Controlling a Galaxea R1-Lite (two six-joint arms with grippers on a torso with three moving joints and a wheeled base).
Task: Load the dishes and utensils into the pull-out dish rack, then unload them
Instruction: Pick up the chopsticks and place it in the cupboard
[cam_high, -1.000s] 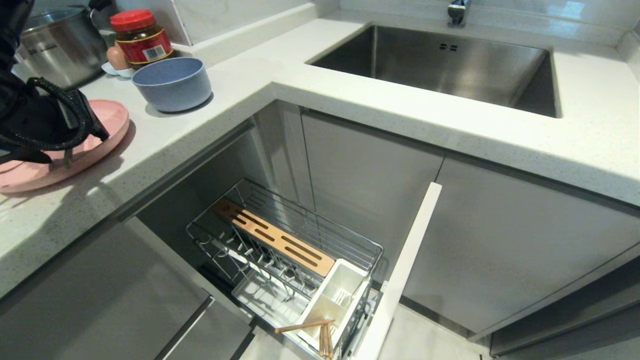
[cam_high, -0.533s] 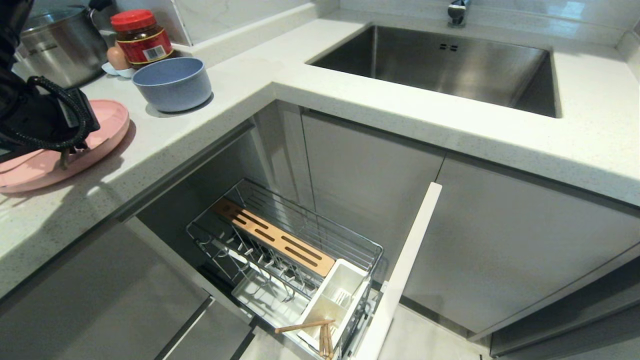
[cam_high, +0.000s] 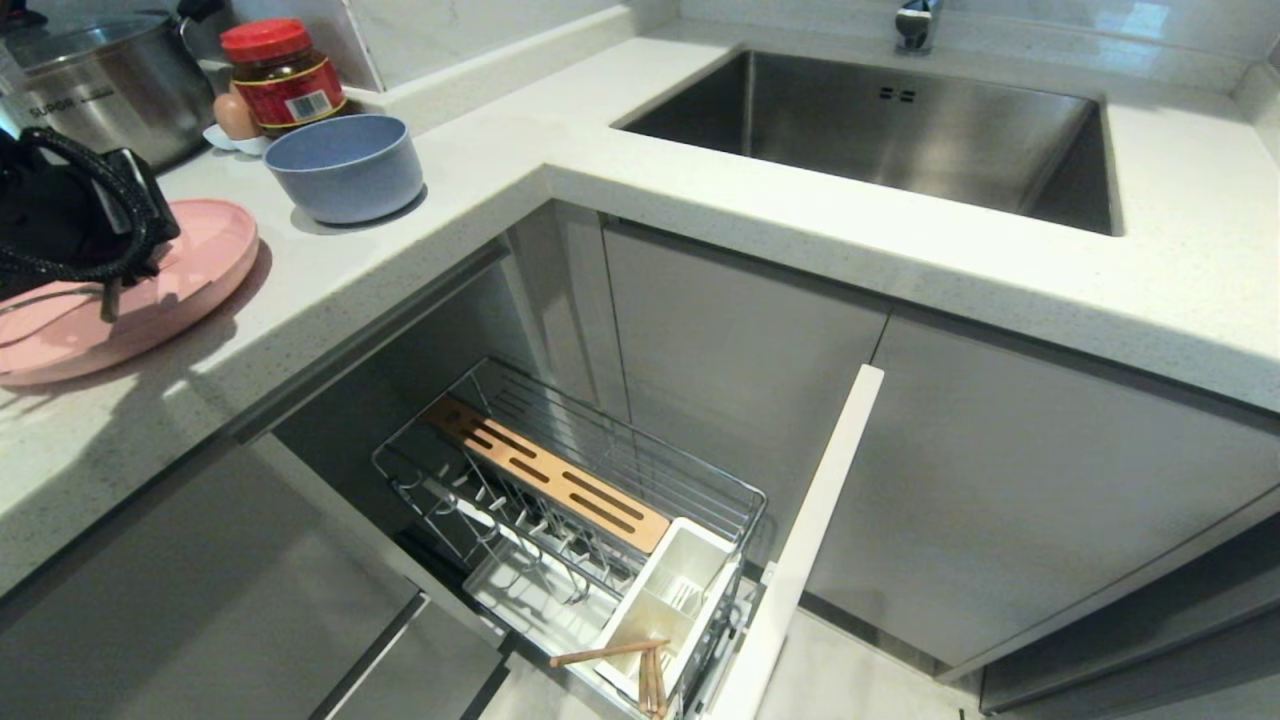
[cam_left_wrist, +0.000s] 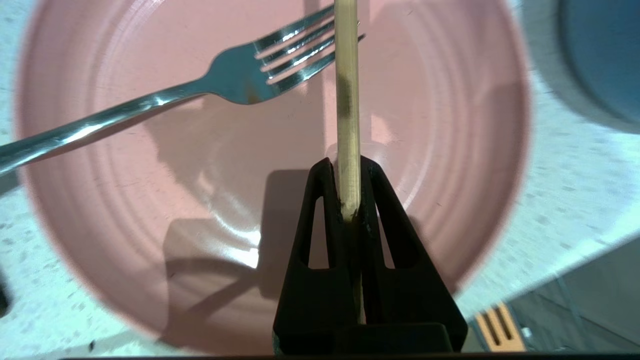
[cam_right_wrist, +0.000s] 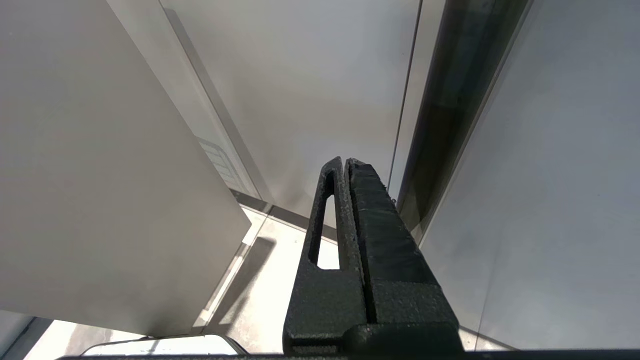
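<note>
Bright overhead light glares off the pink plate (cam_left_wrist: 150, 210), casting dark shadows; wrist view's edges blur and bend.

L-shaped white speckled stone countertop (cam_high: 620, 190), stainless steel sink (cam_high: 900, 130) set into the far run. On the left run, directly on the top: flat round matte pink plate (cam_high: 190, 285) near the front edge, deep pale-blue matte bowl (cam_high: 345, 165) just behind it, apart. Further back against the wall: red-lidded glass jar (cam_high: 283, 75), brown egg (cam_high: 235, 117) on a small white holder, lidded steel pot (cam_high: 110, 85) in the corner.
</note>
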